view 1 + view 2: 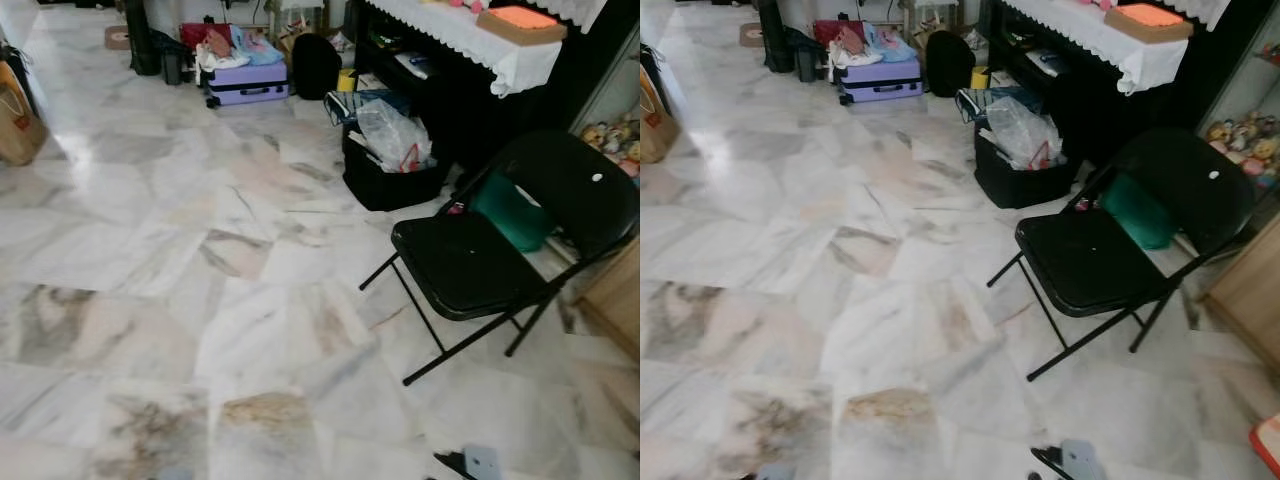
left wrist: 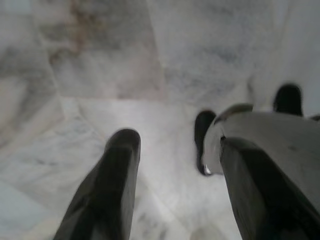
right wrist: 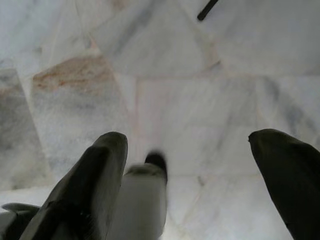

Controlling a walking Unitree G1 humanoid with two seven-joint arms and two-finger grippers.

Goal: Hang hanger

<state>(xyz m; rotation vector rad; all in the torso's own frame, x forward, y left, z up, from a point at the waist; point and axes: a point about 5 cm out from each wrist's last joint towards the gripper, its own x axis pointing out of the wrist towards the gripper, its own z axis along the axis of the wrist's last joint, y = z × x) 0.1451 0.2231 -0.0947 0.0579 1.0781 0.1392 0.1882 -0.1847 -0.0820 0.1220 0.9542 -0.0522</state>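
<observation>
Walking/search phase, judged from scene: no hanger identified anywhere on the marble floor, nor a rail to hang it on. Both arms hang idle, pointing down at floor. Left tool wide open, nothing betw. the two black fingers; right tool likewise spread wide, empty. Wrist views are blurred, so the pale shape + dark tip beside each tool is prob. the robot's own leg/foot, not certain. Ahead on robot's right: black folding chair w/ a green thing behind it, seen through the gap under its backrest, seat bare. Behind it a black bin w/ clear plastic bags, next to a dark tabletop w/ white cloth. Far end: purple suitcase w/ clothes piled on top. To do this step well: keep head cam steady, scan chair back, bin and suitcase pile at slower pace since a thin hanger would be easy to miss; keep tools open and clear of chair legs when passing. Hanger's look: cannot describe; none made out.
</observation>
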